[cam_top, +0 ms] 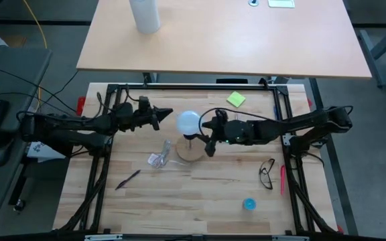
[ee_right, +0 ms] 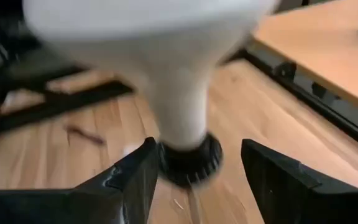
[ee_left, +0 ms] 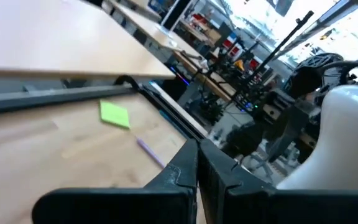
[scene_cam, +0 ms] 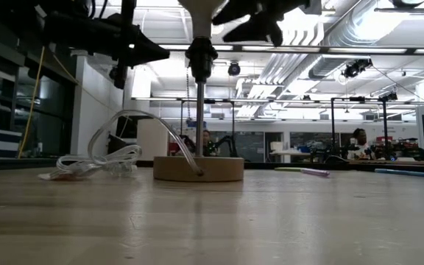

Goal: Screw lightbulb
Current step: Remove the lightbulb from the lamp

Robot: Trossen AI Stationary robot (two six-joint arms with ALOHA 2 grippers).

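The white lightbulb [cam_top: 188, 122] stands upright with its narrow base in the black socket [ee_right: 188, 167]. The socket tops a thin post [scene_cam: 199, 110] rising from the round wooden disc [cam_top: 191, 152]. My right gripper [ee_right: 196, 152] comes from the table's right and is open. Its two fingers stand either side of the bulb's neck [ee_right: 179, 118] and socket, and I cannot tell whether they touch. My left gripper [ee_left: 197, 171] is shut and empty. It points level at the bulb from the left and ends just short of the globe [ee_left: 347, 124].
A clear cable [scene_cam: 124, 147] runs from the disc to a small plastic bundle [cam_top: 157, 160]. A green sticky note [cam_top: 236, 100] lies far right, glasses [cam_top: 267, 173], a red pen [cam_top: 282, 179] and a blue cap [cam_top: 248, 203] near right, a dark pen [cam_top: 129, 179] near left.
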